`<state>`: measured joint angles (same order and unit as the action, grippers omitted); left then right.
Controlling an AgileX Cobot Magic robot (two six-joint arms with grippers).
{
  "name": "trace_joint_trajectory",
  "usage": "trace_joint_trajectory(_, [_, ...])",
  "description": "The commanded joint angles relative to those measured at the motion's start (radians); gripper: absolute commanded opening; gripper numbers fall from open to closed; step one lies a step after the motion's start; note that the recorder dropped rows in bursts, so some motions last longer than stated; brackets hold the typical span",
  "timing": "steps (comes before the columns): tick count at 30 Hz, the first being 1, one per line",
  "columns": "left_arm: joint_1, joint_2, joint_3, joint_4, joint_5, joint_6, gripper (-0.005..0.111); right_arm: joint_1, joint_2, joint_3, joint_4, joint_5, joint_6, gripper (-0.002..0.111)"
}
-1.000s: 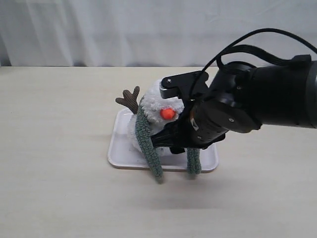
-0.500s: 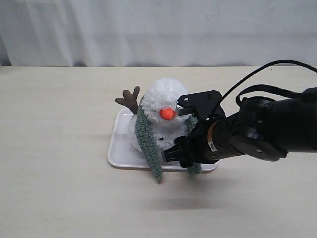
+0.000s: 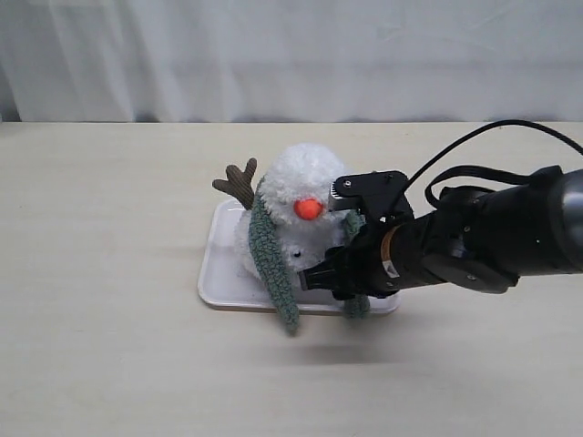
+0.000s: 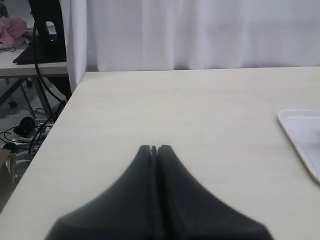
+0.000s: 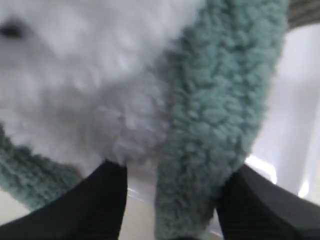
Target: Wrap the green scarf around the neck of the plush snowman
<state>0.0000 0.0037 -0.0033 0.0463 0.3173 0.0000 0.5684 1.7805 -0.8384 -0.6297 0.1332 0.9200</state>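
Where the exterior view looks over the table (image 3: 109, 346), the plush snowman (image 3: 296, 182) is seen standing on the white tray (image 3: 219, 273), with the green scarf (image 3: 271, 259) draped over it and both ends hung past the tray's front edge; the right gripper (image 3: 323, 237) is set over the tray, jaws apart. Left wrist view: the left gripper (image 4: 154, 148) is pressed closed, nothing held, well off the tray (image 4: 300, 130). Right wrist view: one scarf (image 5: 220, 115) strand is straddled by the right gripper (image 5: 175, 200) above the tray (image 5: 295, 100), snowman (image 5: 75, 65) fluff alongside; a gap is left at one finger, so nothing is pinched.
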Motion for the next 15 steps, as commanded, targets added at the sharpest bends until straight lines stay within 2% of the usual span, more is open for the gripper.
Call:
trace_joint_trajectory(1, [-0.001, -0.004, 0.003, -0.004, -0.009, 0.0, 0.0, -0.004, 0.006, 0.004, 0.017, -0.083, -0.008, 0.03])
trace_joint_trajectory(7, [-0.001, -0.004, 0.003, -0.004, -0.009, 0.0, 0.0, 0.016, 0.006, 0.004, 0.023, -0.033, -0.008, 0.004])
trace_joint_trajectory(15, [-0.001, -0.004, 0.003, -0.004, -0.009, 0.0, 0.0, 0.016, -0.026, 0.004, 0.097, 0.11, -0.025, 0.004])
